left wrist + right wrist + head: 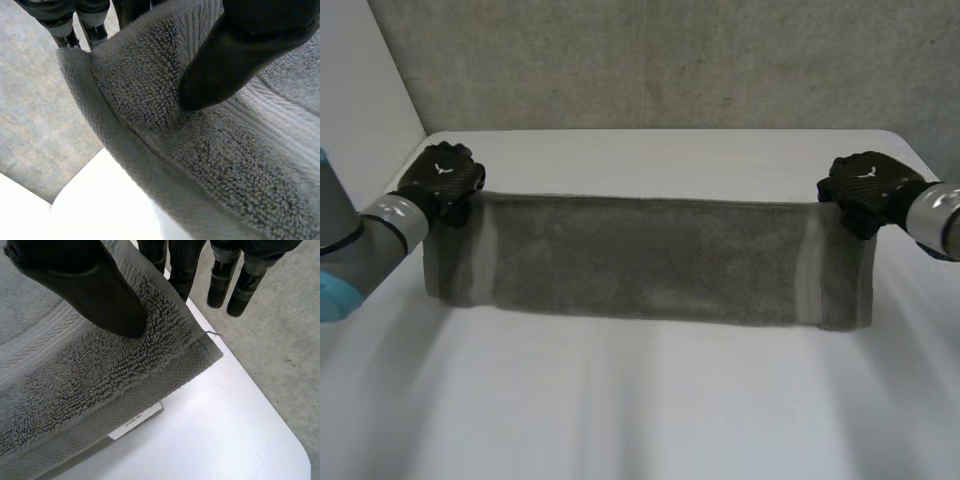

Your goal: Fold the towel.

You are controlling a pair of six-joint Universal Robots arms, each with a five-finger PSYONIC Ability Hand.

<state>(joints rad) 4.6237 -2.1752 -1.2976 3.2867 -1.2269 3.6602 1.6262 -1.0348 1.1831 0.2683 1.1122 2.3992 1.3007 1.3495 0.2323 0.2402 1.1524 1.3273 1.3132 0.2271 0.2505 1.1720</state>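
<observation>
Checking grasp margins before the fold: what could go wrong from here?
Left hand and right hand each pinch the towel just at a corner, close to the edge; either corner could slip free. The towel hangs stretched between them over the table, so uneven lowering may skew the fold.

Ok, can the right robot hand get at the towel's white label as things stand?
Probably not: the right robot hand is pinching a corner of the towel, and the white label sits under the hem; it would have to let go.

White table up front, speckled grey wall at twelve o'clock, plain white panel at ten.
</observation>
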